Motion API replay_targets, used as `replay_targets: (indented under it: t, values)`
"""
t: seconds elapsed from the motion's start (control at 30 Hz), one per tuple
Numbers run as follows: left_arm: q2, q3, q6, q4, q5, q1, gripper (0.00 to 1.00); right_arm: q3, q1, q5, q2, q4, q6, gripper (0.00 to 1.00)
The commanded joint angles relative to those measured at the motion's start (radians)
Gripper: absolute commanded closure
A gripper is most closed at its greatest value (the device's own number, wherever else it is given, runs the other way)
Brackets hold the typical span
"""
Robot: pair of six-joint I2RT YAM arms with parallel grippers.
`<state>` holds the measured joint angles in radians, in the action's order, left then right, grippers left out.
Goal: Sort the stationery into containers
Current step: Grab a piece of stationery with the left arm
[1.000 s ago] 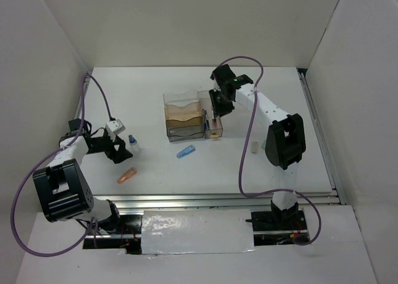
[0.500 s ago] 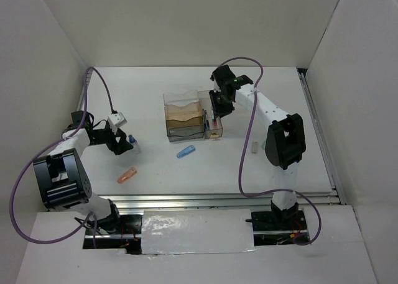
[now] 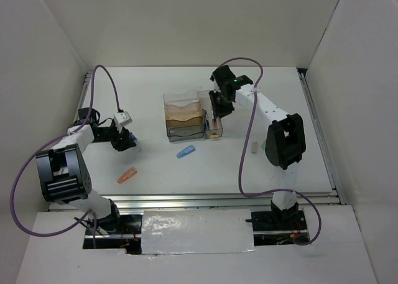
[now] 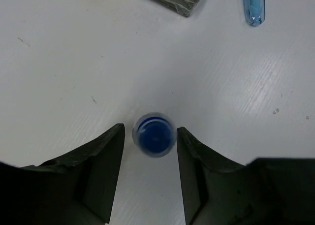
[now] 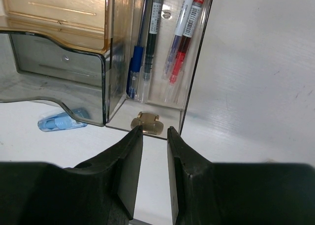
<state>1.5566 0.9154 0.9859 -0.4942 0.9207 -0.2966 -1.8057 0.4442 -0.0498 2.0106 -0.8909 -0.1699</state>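
The small white blue-capped bottle (image 4: 154, 135) stands upright on the table, between the tips of my open left gripper (image 4: 150, 129); narrow gaps show on both sides. From above, the left gripper (image 3: 126, 141) is at the table's left. My right gripper (image 3: 216, 110) hangs over the narrow clear bin (image 3: 213, 127) of the organizer (image 3: 183, 117). Its jaws (image 5: 153, 129) are a little apart and empty. The bin holds a dark blue pen (image 5: 136, 70), a black pen (image 5: 155, 18), a white pen (image 5: 180, 25) and a red pen (image 5: 191, 25).
A blue piece (image 3: 186, 151) lies in front of the organizer, an orange piece (image 3: 127, 175) at front left, a beige piece (image 3: 255, 147) by the right arm. A small gold-coloured piece (image 5: 147, 122) is fixed to the bin's front wall. White walls enclose the table.
My left gripper has swung away from the front edge and closed in on the bottle, which now sits between its fingertips. The right arm has not moved.
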Motion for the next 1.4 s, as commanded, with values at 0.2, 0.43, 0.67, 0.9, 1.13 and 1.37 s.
replay_targets:
  t: [0.2,0.43,0.67,0.9,1.13,1.37]
  values:
    - [0.089,0.158,-0.157,0.001,-0.094,0.076,0.81,0.028,-0.018,-0.018,-0.033,0.001,0.01,0.67]
    - [0.27,0.525,-0.286,-0.263,-0.434,0.123,1.0,0.055,-0.025,-0.035,-0.053,0.003,0.015,0.68]
    - [0.451,0.778,-0.349,-0.457,-0.756,0.188,1.0,0.082,-0.025,-0.048,-0.065,0.015,0.015,0.68]
    - [0.563,0.764,-0.409,-0.385,-0.795,0.25,0.83,0.094,-0.027,-0.048,-0.072,0.018,0.017,0.68]
    - [0.619,0.82,-0.446,-0.333,-0.798,0.284,0.6,0.105,-0.035,-0.041,-0.085,0.018,0.015,0.68]
    - [0.534,0.708,-0.452,-0.305,-0.812,0.274,0.42,0.115,-0.039,-0.041,-0.107,0.02,0.015,0.68]
